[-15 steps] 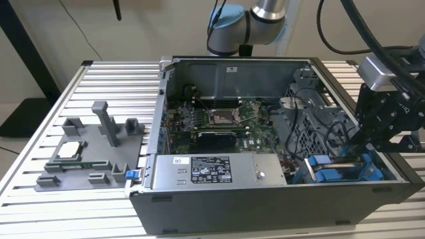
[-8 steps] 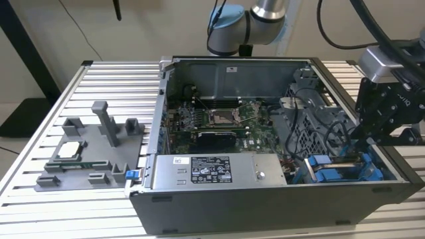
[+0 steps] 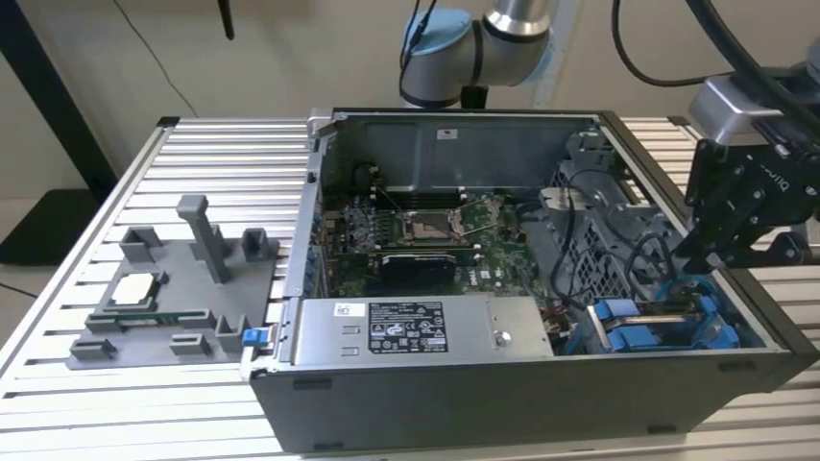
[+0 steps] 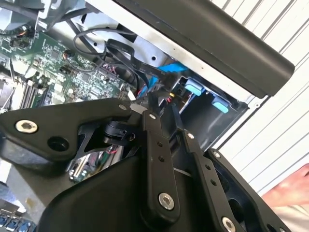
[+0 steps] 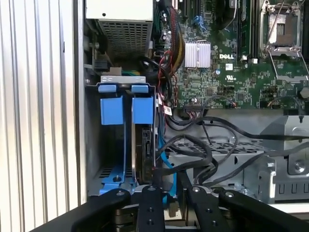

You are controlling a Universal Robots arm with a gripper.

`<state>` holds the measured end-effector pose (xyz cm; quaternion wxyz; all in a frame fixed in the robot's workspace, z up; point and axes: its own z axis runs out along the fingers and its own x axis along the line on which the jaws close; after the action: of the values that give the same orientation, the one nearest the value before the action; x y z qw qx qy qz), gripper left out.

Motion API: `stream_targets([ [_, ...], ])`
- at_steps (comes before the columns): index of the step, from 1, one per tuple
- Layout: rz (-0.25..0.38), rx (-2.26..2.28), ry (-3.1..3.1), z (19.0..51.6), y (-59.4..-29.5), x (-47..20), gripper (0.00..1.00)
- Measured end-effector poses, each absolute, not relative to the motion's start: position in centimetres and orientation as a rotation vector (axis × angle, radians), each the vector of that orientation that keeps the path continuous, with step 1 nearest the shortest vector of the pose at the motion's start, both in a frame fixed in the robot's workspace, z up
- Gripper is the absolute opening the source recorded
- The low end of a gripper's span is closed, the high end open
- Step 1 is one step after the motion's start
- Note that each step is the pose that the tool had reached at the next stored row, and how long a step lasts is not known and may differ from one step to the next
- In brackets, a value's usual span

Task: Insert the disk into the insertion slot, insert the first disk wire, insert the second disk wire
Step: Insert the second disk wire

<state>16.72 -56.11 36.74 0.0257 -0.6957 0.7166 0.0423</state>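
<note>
The disk (image 5: 144, 155) sits on edge in the insertion slot of the grey drive cage (image 5: 91, 145), under one of two blue carrier tabs (image 5: 143, 109). The bay beside it (image 5: 113, 150) holds only a blue frame. In the exterior view the cage with its blue fittings (image 3: 654, 325) is at the case's front right corner, and my black gripper (image 3: 712, 257) hangs just above it. In the first wrist view my gripper (image 5: 168, 178) is at the disk's end with a blue wire (image 5: 165, 162) running between its fingers (image 5: 149, 203). The fingertips come close together in the second wrist view (image 4: 159, 99), among black wires.
The open computer case (image 3: 513, 403) lies on a slatted metal table (image 3: 77, 384). Inside are the motherboard (image 3: 423, 230), a grey power supply box with a sticker (image 3: 410, 331) and loose black cables (image 5: 227, 159). A grey parts fixture (image 3: 167, 298) stands at the exterior view's left.
</note>
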Motion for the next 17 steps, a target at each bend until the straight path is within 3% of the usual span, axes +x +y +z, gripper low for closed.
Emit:
stream_targets([
  [17,0.136,-2.156,2.211,36.8,-56.0,19.2,1.00],
])
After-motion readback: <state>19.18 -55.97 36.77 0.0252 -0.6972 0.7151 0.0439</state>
